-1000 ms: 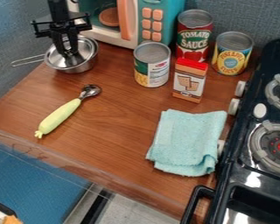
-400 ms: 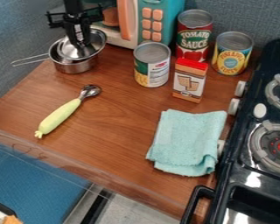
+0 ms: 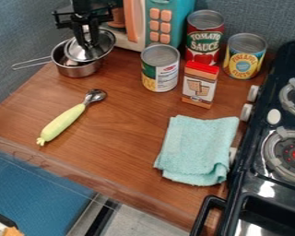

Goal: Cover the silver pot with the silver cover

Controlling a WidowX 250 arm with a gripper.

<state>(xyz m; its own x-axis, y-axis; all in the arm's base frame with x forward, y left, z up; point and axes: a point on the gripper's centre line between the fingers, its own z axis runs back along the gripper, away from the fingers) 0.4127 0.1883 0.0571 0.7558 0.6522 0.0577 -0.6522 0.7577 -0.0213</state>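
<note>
Camera view: The black gripper hangs at the upper left, its fingers closed about the top of the silver cover. The cover is tilted over the right part of the silver pot, whose interior is partly exposed on the left; whether their rims touch cannot be determined. The pot stands upright on the wooden counter, its wire handle directed left.

Three labelled cans stand upright near the rear. The nearest can has a green and white label with yellow below; the tall can has a red and green label with pale lettering; the rightmost can has a yellow label with a blue panel and lettering. The small box, red-topped with orange edges, shows brown pictures on a white panel.

A teal toy microwave with unmarked orange buttons stands behind. A scoop with a pale green handle lies at left; a folded teal cloth lies beside the black stove.
</note>
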